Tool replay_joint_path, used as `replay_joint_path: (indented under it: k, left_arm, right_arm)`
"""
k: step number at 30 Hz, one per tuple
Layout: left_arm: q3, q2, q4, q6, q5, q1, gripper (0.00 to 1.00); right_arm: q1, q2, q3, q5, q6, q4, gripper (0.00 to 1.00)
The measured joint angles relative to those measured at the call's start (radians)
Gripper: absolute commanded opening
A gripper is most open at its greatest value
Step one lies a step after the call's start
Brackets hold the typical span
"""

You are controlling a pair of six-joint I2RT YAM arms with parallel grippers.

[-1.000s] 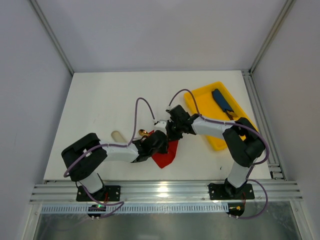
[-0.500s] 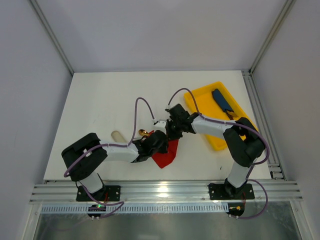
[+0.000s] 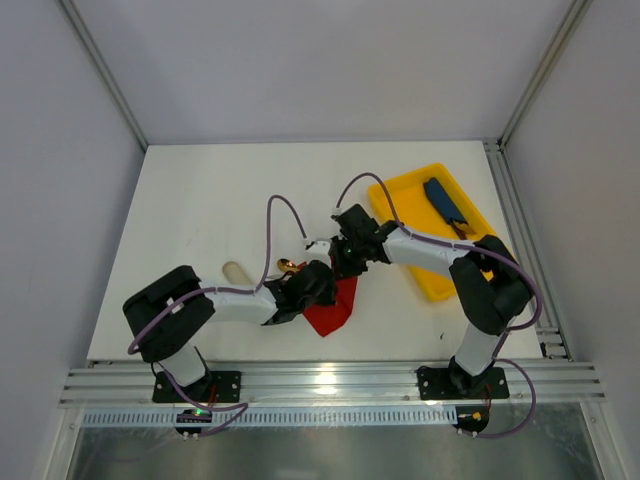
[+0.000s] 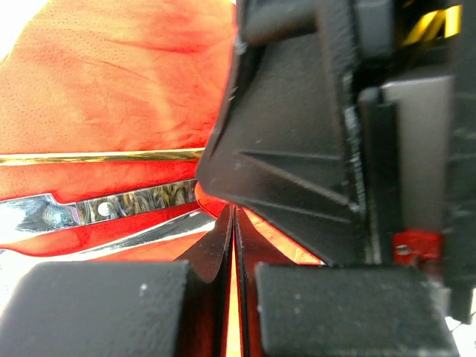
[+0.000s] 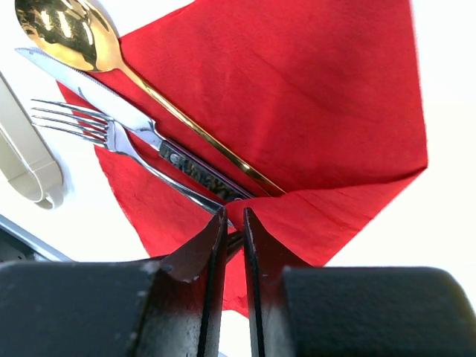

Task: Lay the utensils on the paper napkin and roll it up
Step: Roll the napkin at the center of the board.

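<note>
The red napkin [image 3: 333,310] lies at the middle of the bench's [image 3: 200,190] near edge. One flap is folded over the handles of the spoon [image 5: 67,33], knife [image 5: 190,171] and fork [image 5: 89,125] lying on it. The right tool [image 5: 233,219] stands open a sliver at that fold, gripping nothing. The left tool [image 4: 234,223] is shut; whether it pinches paper is unclear.

Red napkin [image 5: 297,111], gold spoon [image 5: 63,30], silver fork [image 5: 97,126], yellow tray [image 3: 410,203]

White table [image 3: 200,200]: red napkin [image 3: 330,314], yellow tray [image 3: 402,198], sleeve [image 3: 234,271]
</note>
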Motion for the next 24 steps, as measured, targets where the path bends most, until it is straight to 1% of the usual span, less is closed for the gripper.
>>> replay_joint_path:
  k: [2,4,8,24]
  left_arm:
    - [-0.003,0.000,0.002,-0.002,0.000,0.000,0.00]
    - [-0.005,0.000,0.005,-0.002,0.000,0.000,0.00]
    - [-0.005,0.000,0.005,-0.003,0.000,0.000,0.00]
    - [-0.006,0.000,0.005,-0.003,0.000,0.000,0.00]
  right_arm:
    - [-0.005,-0.008,0.000,0.010,-0.003,-0.010,0.16]
    - [-0.012,-0.021,-0.003,0.015,-0.005,-0.012,0.10]
    - [-0.020,-0.052,-0.023,0.018,-0.007,-0.010,0.04]
    - [-0.024,-0.060,-0.132,-0.016,-0.005,0.037,0.04]
